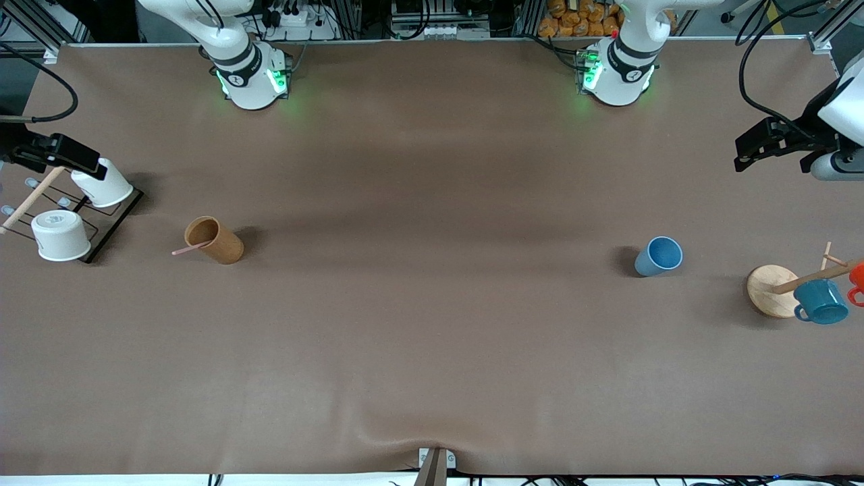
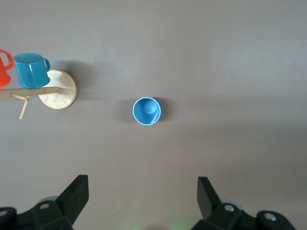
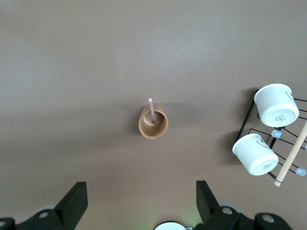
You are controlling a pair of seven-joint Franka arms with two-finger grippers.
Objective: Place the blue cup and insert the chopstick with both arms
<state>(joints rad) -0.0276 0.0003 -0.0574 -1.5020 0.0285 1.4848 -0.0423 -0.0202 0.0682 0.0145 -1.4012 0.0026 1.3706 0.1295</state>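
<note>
The light-blue cup (image 1: 659,256) stands upright on the brown table toward the left arm's end; in the left wrist view (image 2: 147,110) I look down into it. The pale-pink chopstick (image 1: 191,248) leans in a brown cylindrical cup (image 1: 214,239) toward the right arm's end, its tip sticking out over the rim; the right wrist view shows the chopstick (image 3: 151,110) and the brown cup (image 3: 153,122). My left gripper (image 1: 742,160) (image 2: 142,184) hangs open and empty high over the table. My right gripper (image 1: 91,165) (image 3: 141,187) hangs open and empty high over the table.
A wooden mug rack (image 1: 773,290) holds a teal mug (image 1: 820,302) and a red mug (image 1: 857,280) at the left arm's end. A black wire rack (image 1: 115,226) with two white cups (image 1: 61,234) and a wooden rod stands at the right arm's end.
</note>
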